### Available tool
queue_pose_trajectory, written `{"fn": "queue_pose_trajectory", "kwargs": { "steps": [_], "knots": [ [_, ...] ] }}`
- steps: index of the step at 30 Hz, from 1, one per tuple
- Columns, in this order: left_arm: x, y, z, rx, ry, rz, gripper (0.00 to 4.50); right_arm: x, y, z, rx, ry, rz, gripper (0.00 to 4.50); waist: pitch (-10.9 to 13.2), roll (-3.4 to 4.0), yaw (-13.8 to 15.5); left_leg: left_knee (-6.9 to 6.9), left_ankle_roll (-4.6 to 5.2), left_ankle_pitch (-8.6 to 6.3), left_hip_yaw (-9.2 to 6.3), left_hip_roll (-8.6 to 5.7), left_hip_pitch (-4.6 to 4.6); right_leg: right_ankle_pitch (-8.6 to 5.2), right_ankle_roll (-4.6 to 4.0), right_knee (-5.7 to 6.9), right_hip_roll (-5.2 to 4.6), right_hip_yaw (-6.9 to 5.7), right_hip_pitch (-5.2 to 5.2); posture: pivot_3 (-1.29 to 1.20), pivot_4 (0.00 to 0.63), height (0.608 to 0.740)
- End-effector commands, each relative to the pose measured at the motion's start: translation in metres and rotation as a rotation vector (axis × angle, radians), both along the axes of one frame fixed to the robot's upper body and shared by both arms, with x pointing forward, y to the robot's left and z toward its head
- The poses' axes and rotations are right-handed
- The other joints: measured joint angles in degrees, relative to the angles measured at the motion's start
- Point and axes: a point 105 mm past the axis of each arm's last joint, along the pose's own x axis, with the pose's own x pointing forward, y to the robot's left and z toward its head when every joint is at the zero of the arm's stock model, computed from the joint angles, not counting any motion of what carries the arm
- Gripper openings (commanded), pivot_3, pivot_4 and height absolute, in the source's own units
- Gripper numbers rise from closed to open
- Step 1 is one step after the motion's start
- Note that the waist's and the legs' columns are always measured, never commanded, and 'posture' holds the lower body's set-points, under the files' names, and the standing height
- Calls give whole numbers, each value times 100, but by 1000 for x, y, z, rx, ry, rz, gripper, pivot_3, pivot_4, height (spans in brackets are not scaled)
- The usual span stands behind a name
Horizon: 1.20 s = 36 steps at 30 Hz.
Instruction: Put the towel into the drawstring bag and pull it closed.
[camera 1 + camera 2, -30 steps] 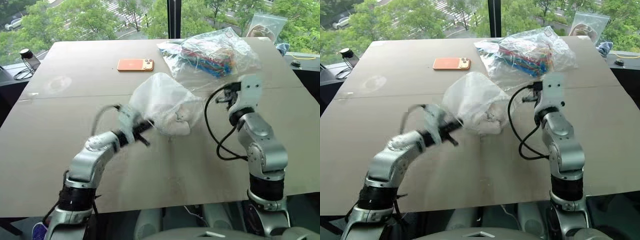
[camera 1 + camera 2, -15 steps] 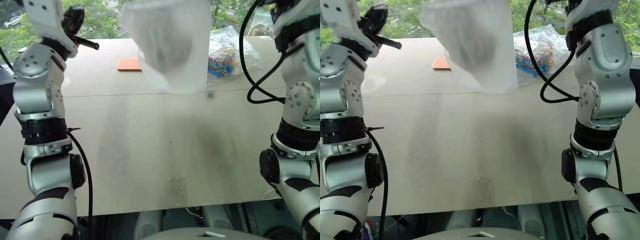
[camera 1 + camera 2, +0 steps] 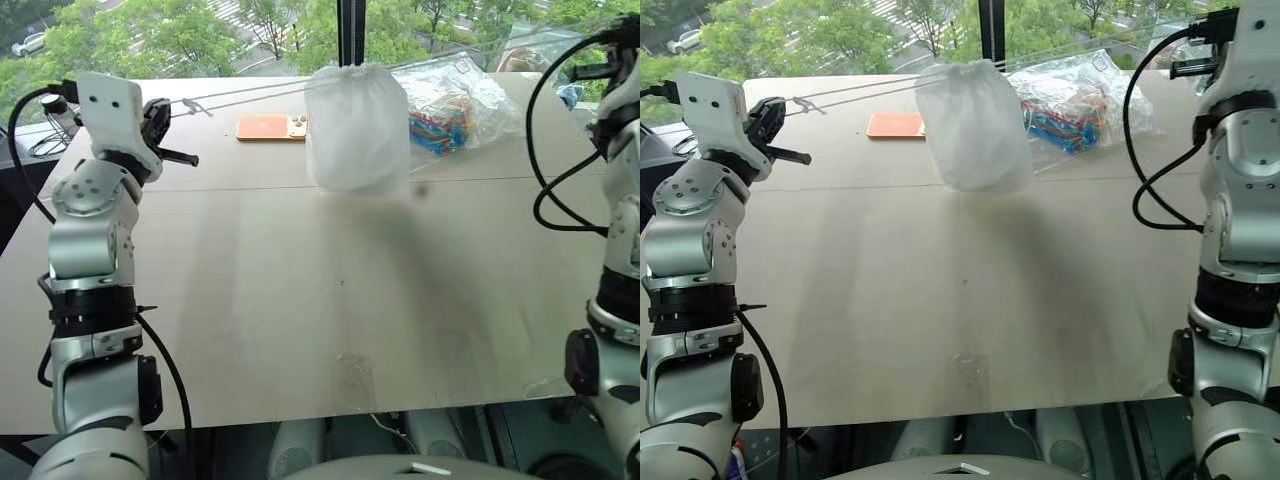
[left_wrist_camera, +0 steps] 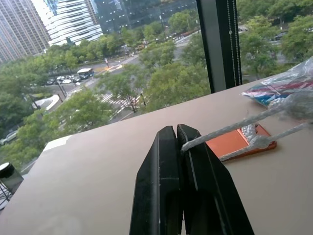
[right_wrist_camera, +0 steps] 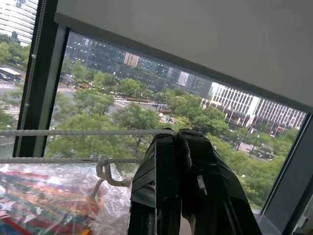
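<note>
Drawstring bag (image 3: 356,128) lifted, cords now taut.

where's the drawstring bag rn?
Head views: the drawstring bag hangs above the table's far middle, strung between both grippers, with the orange phone and clear plastic bag behind it.

Bare near table (image 3: 300,300); far side crowded: hanging drawstring bag (image 3: 356,128), phone (image 3: 271,128), plastic bag (image 3: 455,105).
</note>
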Motion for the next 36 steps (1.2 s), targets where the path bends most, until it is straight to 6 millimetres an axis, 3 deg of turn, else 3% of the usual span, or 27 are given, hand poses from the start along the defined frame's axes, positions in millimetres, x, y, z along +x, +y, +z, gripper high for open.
{"fn": "queue_pose_trajectory", "kwargs": {
  "steps": [1, 2, 4, 6, 8, 11, 14, 15, 16, 17, 18, 22, 23, 26, 31, 32, 34, 36],
  "knots": [
    [-18, 38, 1, 27, -17, 122, 34, -29, -68, 9, 32, -51, -208, 0, 0, 0, -5, -1, 0, 0, 1, 0, 0, 0, 0, -2, 0, 1, 0, 0, 150, 740],
    [-19, 25, -1, 49, -27, 55, 34, -24, -59, 2, 7, -17, -138, 0, -1, -1, -9, -3, 0, 0, 1, 1, -1, 0, 0, -5, 0, 2, 0, 0, 150, 740],
    [-25, -11, -18, 34, -16, -119, 34, -14, -20, -33, -2, 127, 150, 0, -3, -1, -24, -8, 0, 0, 8, 2, 3, 0, 0, -15, 0, 8, 4, 0, 150, 740],
    [-38, -46, -56, -39, 71, -293, 34, -26, 37, -99, -106, 364, 475, 0, -3, 0, -18, -14, 1, -1, 10, 3, 11, 0, 0, -22, -2, 10, 14, 0, 150, 740],
    [-54, -68, -89, -118, 175, -413, 34, -52, 72, -150, -165, 523, 666, 0, -5, -1, -12, -17, 2, -1, 5, 10, 11, -1, 0, -29, -1, 4, 21, 0, 150, 740],
    [-80, -86, -113, -189, 240, -559, 34, -74, 87, -196, -224, 685, 743, 0, 5, 4, -30, 3, 6, -4, 15, 19, -4, -2, 2, -10, 4, 6, 4, 0, 150, 740],
    [-108, -76, -142, -204, 354, -587, 856, -88, 81, -221, -183, 756, 748, 990, 1, 2, -19, 29, 7, -4, 18, 19, 33, -8, 0, -1, 8, 10, 39, 0, 150, 740],
    [-117, -73, -148, -206, 386, -594, 1402, -94, 76, -229, -189, 785, 742, 1575, -1, 0, -17, 44, 7, -4, 18, 29, 57, -30, 2, 1, 15, 7, 65, 0, 150, 740],
    [-123, -71, -150, -208, 401, -600, 1533, -99, 72, -234, -199, 805, 739, 1698, -2, -1, -7, 47, 6, -5, 18, 34, 64, -32, 2, 1, 17, 5, 70, 0, 150, 740],
    [-129, -68, -152, -210, 418, -599, 2288, -104, 66, -239, -209, 822, 723, 2520, -2, -1, -5, 51, 6, -5, 17, 40, 69, -33, 1, 1, 20, 2, 74, 0, 150, 740],
    [-138, -64, -154, -206, 437, -598, 2288, -112, 58, -241, -197, 830, 706, 2520, -2, -1, 18, 53, 6, -5, 16, 42, 67, -33, 1, 1, 20, 1, 74, 0, 150, 740],
    [-170, -47, -161, -217, 527, -575, 3991, -137, 43, -227, -123, 779, 700, 4327, -3, -1, 81, 63, 4, -6, 15, 44, 38, -34, 1, -3, 20, -3, 62, 0, 150, 740],
    [-177, -44, -163, -221, 543, -568, 4458, -142, 41, -223, -92, 772, 714, 4500, -4, 1, 81, 63, 4, -6, 17, 44, 33, -33, 1, -5, 20, -2, 58, 0, 150, 740],
    [-188, -40, -164, -236, 558, -548, 4458, -151, 34, -218, -74, 763, 731, 4500, -8, -5, 115, 62, 5, -7, 22, 48, 33, -33, 2, -8, 20, 1, 55, 0, 150, 740],
    [-187, -39, -162, -246, 542, -525, 4458, -152, 30, -219, -78, 769, 748, 4500, -16, -17, 149, 67, 4, -7, 15, 54, 34, -34, 1, -9, 19, -8, 56, 0, 150, 740],
    [-186, -35, -169, -215, 577, -494, 4458, -149, 30, -219, -85, 769, 742, 4500, -15, -17, 147, 67, 4, -7, 15, 54, 34, -34, 1, -9, 19, -9, 56, 0, 150, 740],
    [-163, -26, -149, -220, 493, -442, 4458, -141, 31, -218, -85, 752, 726, 4500, -16, -17, 144, 67, 4, -7, 17, 52, 31, -34, 1, -10, 19, -8, 55, 0, 150, 740],
    [-165, -36, -154, -151, 576, -527, 4458, -134, 37, -216, -88, 739, 731, 4500, -19, -26, 157, 66, 4, -7, 15, 51, 30, -34, 1, -8, 21, -11, 55, 0, 150, 740]
  ]
}}
